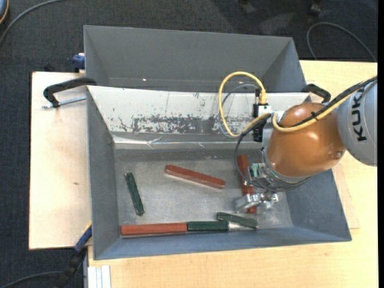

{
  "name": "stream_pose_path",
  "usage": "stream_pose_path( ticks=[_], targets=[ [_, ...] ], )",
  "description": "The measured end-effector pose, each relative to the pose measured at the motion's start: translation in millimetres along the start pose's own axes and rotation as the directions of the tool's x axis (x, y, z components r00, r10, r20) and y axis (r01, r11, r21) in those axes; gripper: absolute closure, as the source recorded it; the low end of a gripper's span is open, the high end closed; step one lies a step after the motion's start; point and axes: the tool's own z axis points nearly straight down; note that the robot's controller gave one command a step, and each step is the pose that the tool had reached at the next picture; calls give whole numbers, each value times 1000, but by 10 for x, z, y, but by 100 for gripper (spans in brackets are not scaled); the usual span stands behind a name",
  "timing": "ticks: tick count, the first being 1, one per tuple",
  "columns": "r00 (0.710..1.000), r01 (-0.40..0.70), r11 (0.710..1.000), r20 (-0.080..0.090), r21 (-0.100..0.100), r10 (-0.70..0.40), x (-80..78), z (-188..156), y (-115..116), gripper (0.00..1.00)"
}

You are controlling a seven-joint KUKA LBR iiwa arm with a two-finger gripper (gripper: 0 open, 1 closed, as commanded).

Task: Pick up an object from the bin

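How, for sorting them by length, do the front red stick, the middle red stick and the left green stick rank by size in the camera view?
Largest: front red stick and middle red stick, too alike to rank.
Smallest: left green stick.

We log a grey bin (180,59). On its floor: dark green stick (134,193) at left, red-brown bar (195,177) mid-floor, long red-brown bar (154,228) and green bar (207,225) end to end along the front wall.

Grey KUKA-marked arm (362,125), orange wrist cover (303,141), yellow cable (223,98).
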Motion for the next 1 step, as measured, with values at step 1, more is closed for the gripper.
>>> stream_pose_path(
  ticks=[1],
  targets=[
    [1000, 0, 1000, 0, 0, 0, 0, 0, 0, 100]
  ],
)
